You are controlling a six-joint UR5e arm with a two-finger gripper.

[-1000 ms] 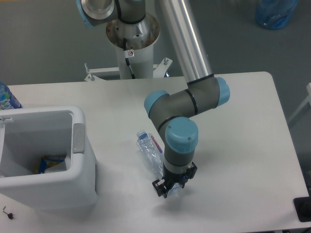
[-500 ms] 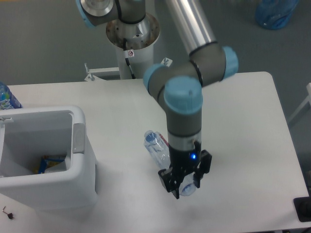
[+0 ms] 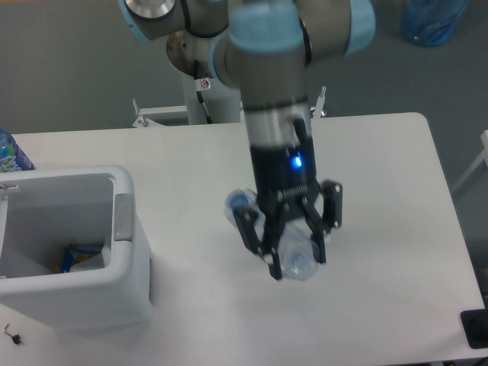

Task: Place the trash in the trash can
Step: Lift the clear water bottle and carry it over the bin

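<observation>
A clear plastic water bottle [image 3: 293,261] with a blue cap, one piece of the trash, hangs above the middle of the table. My gripper [image 3: 298,264] is shut on its lower body, and the cap end [image 3: 237,203] sticks out to the upper left. The fingers and wrist hide most of the label. The trash can [image 3: 131,268], a large white bin with a grey tab [image 3: 123,217] on its right rim, stands at the left, well apart from the gripper. A yellow-blue packet [image 3: 73,255] lies inside it.
Another bottle with a blue-and-white label [image 3: 9,154] shows at the far left table edge. A small black object [image 3: 11,334] lies at the front left. A black block [image 3: 476,328] sits at the front right corner. The robot's base column [image 3: 207,72] stands behind the table.
The gripper has risen from the table with the bottle in it and moved slightly right. The bottle no longer rests on the surface.
</observation>
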